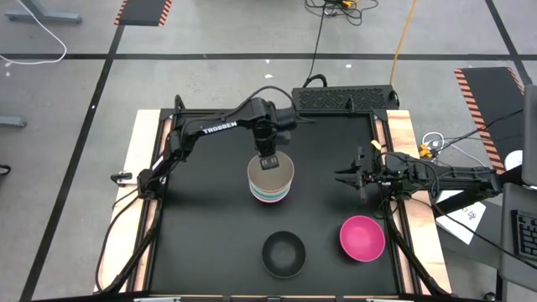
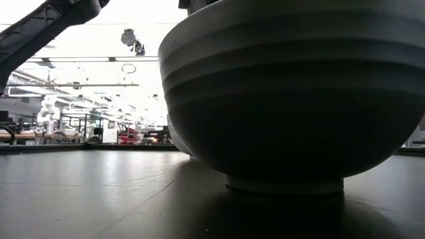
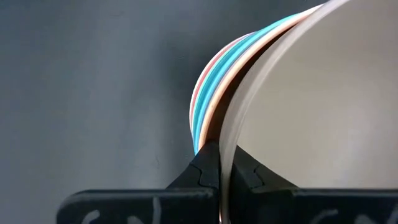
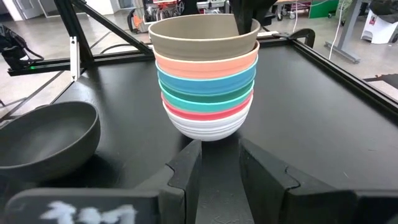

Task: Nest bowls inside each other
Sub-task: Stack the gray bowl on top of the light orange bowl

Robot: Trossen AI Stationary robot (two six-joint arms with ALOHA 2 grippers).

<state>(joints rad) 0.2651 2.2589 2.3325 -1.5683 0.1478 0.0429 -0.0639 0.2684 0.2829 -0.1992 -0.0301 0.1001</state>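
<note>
Left gripper [image 1: 269, 162] pinched — right gripper [image 1: 345, 176] parted.

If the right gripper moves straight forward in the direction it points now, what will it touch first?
Most likely the stack of bowls: the right gripper, fingers open, points straight at its white bottom bowl with bare table between.

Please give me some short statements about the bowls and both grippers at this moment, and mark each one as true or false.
1. The left gripper pinches the rim of the tan plastic bowl atop the stack. True.
2. The black plastic bowl is nested in the stack. False: it sits alone on the black table.
3. The magenta plastic bowl sits apart from the stack. True.
4. The right gripper holds a bowl. False: it is open and empty.
</note>
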